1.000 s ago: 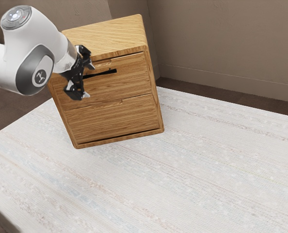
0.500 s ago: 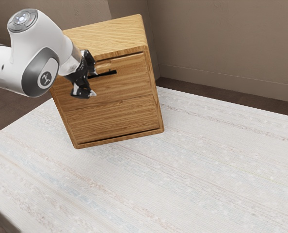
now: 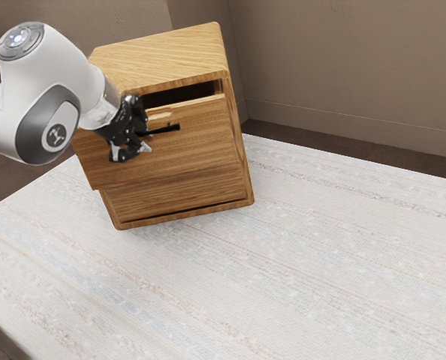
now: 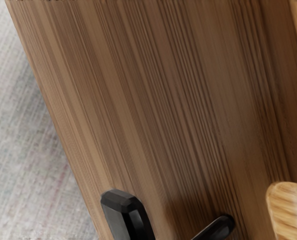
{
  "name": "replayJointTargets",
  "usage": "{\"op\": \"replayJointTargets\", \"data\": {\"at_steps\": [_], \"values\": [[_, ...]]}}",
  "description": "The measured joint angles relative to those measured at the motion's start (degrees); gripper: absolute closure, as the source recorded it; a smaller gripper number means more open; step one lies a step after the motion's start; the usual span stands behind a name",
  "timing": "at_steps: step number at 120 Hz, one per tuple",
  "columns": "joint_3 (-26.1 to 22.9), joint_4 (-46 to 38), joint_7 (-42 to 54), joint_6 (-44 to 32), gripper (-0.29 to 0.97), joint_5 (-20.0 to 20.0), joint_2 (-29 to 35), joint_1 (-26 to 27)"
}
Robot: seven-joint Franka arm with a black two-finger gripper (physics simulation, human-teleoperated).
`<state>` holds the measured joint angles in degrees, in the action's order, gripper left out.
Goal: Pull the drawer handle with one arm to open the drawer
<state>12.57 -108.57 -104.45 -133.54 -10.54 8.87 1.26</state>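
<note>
One arm: you have the white Franka arm [image 3: 43,97] coming in from the exterior view's left and reaching to the front of the cabinet [image 3: 159,56].
Gripper: your black gripper [image 3: 131,133] is narrowed onto the drawer handle [image 3: 163,128], holding the end of the bar that lies toward the exterior view's left, with one finger above it and one below.
Drawer handle: you see a thin black bar lying across the upper drawer [image 3: 189,146], running from the gripper toward the exterior view's right. In the wrist view its rounded end shows close against the wood.
Upper drawer: it stands partly out of the cabinet. A dark gap [image 3: 182,94] is open between the top of its front and the cabinet's top board, and its front sits forward of the lower drawer [image 3: 182,195].
Lower drawer: it is flush with the cabinet's frame.
Cabinet: a light oak box with two drawers, standing on the counter [image 3: 305,255] near its far corner, at the exterior view's upper left.
Wrist view: striped wood grain of the drawer front is right under your hand. A black faceted piece [image 4: 121,215] sits just beside the handle; it is one of your own fingertips.
Counter: a pale, woven-looking surface, also visible beside the cabinet in the wrist view.
Room: a brown floor [image 3: 343,142] and a beige wall [image 3: 343,52] lie behind the counter.
</note>
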Motion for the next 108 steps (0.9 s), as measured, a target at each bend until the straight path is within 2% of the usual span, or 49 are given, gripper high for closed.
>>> {"op": "replayJointTargets", "data": {"at_steps": [20,39,53,81,86,92,98,101,103,105,108], "values": [[-0.14,-5.84,-0.75,-0.08,0.79,-1.37,5.63,0.61],[0.05,-7.10,-1.29,0.20,0.78,-3.67,6.49,-1.02],[-0.75,-7.98,-1.99,0.40,0.78,-2.07,7.05,-1.86],[-1.08,-14.98,-5.49,0.69,0.79,0.45,15.13,0.35],[-1.17,-15.16,-6.59,0.55,0.73,0.01,16.15,1.82],[-1.31,-15.54,-8.16,0.37,0.49,0.25,16.75,2.66],[-2.37,-15.97,-10.25,-0.15,0.32,0.62,17.06,3.49],[-3.54,-16.29,-11.64,-0.75,0.34,-1.49,17.16,4.44],[-4.22,-16.57,-12.75,-1.27,0.27,-1.82,17.27,4.74],[-4.82,-16.85,-13.87,-1.64,0.36,-3.23,17.43,5.43],[-5.86,-17.28,-15.53,-2.12,0.37,-5.46,17.61,6.12]]}}
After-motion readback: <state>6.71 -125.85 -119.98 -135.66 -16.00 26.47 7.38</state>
